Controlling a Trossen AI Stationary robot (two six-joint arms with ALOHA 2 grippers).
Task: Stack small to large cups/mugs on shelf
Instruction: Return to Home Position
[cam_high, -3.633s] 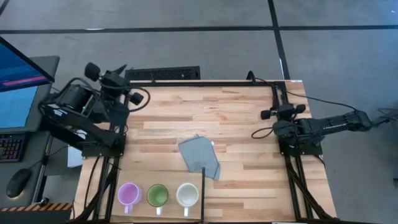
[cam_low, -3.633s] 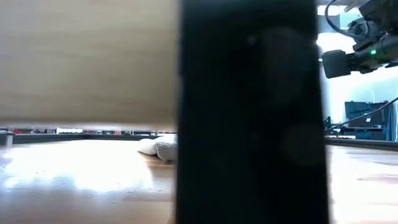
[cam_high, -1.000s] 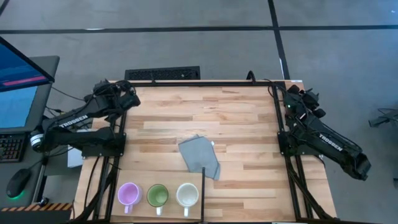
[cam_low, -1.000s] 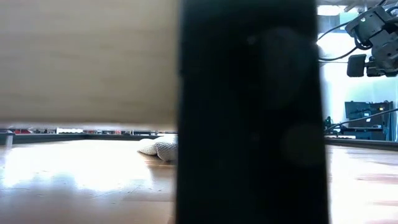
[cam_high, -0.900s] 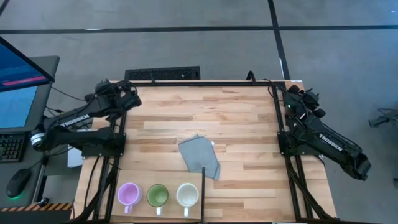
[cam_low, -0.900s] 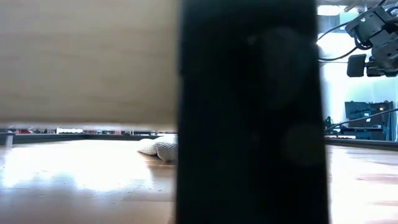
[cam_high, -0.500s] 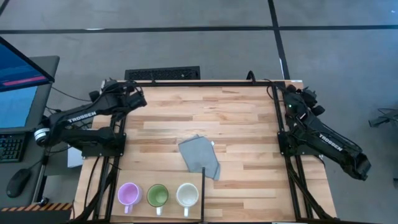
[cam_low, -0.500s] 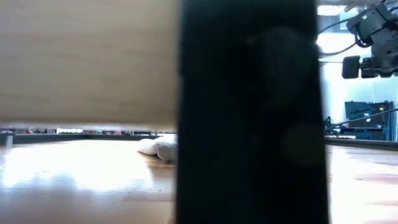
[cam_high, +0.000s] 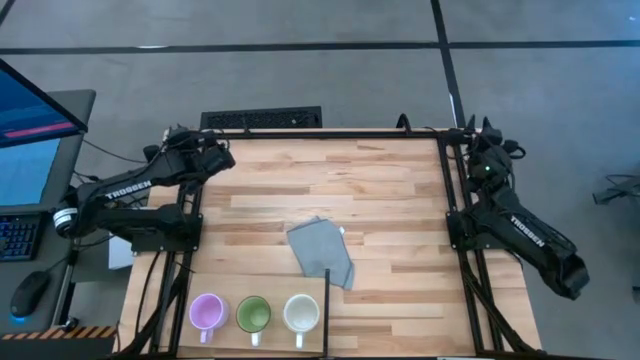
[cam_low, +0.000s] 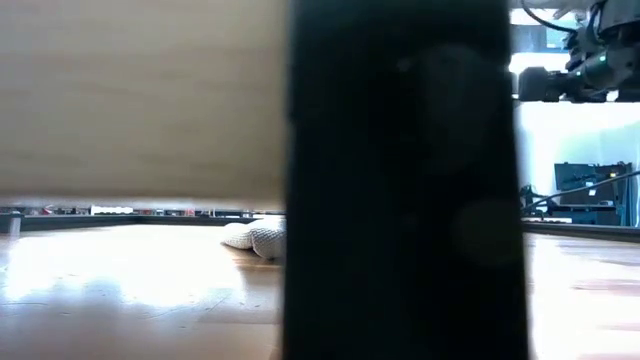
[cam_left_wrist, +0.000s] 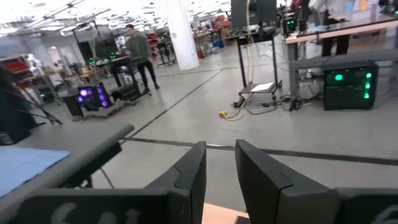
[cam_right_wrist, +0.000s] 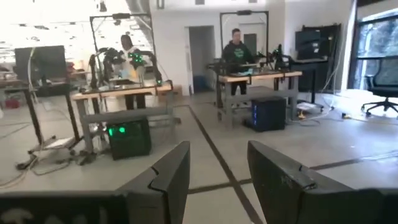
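The three mugs are sitting in a row on the shelf (cam_high: 262, 287), the pale board at the near left of the table (cam_high: 390, 190). The light purple mug (cam_high: 207, 312) is standing on the left, the green mug (cam_high: 253, 314) in the middle and the cream-white mug (cam_high: 301, 313) on the right. Each is standing just beside the next, mouth up, with none inside another. A black frame rail (cam_high: 327, 310) is running along the shelf's right edge, just beside the cream-white mug. A grey folded cloth (cam_high: 321, 253) is lying on the striped planks just past the shelf's far right corner, near the middle of the table.

Both arms are resting well apart from the mugs. The left gripper (cam_high: 220, 156) is hanging over the table's far left corner, its fingers (cam_left_wrist: 189, 174) standing slightly apart — a narrow strip of floor is showing between them — and holding nothing. The right gripper (cam_high: 486, 138) is sitting at the far right corner, its fingers (cam_right_wrist: 171, 171) standing wider apart and likewise empty.

From table height, the shelf board's pale face and a black post (cam_low: 400, 180) are filling most of the view, and the cloth is showing low beneath the board. Beyond the table, a person (cam_left_wrist: 138, 53) is standing on the workshop floor, and another person (cam_right_wrist: 236, 45) is standing behind a bench.
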